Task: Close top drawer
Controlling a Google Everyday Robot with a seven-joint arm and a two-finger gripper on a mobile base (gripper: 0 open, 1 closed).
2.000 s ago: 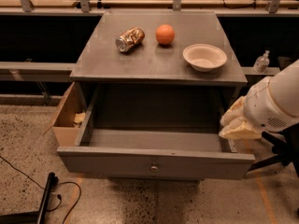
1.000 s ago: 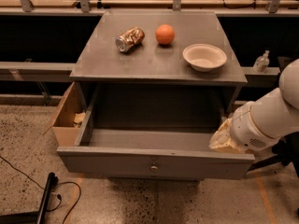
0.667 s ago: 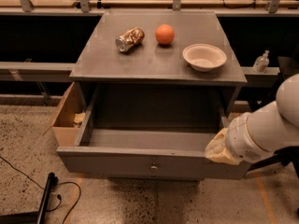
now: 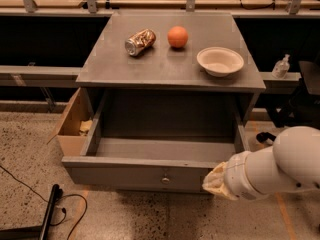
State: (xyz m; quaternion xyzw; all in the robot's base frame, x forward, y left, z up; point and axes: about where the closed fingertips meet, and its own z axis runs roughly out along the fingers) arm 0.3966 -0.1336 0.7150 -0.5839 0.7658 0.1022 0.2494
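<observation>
View from in front of and above a grey cabinet (image 4: 250, 101). The top drawer (image 4: 135, 170) stands pulled well out from the cabinet body, its grey floor and side walls exposed to the camera. Its flat front faces the viewer, with one small round metal knob (image 4: 165, 180) at the centre.

My gripper (image 4: 215, 180), wrapped in a pale cream covering, sits at the right end of the drawer front, low against its lower right corner and to the right of the knob. Under that covering it is closed, but I cannot tell whether it touches the front or hangs just before it. My white arm (image 4: 282, 165) runs from it toward the right edge of the view, above the speckled floor (image 4: 30, 149).

On the cabinet's top surface (image 4: 165, 69) lie three things, set apart from one another: a crushed metal can (image 4: 140, 41) on its side toward the left, an orange (image 4: 177, 36) just right of it, and a shallow white bowl (image 4: 220, 61) upright near the right front corner.

A cardboard box (image 4: 70, 129) stands on the floor against the cabinet's left side, beside the open drawer. A small clear bottle (image 4: 281, 66) stands on a ledge at the right. A black cable (image 4: 70, 204) trails across the floor at lower left.
</observation>
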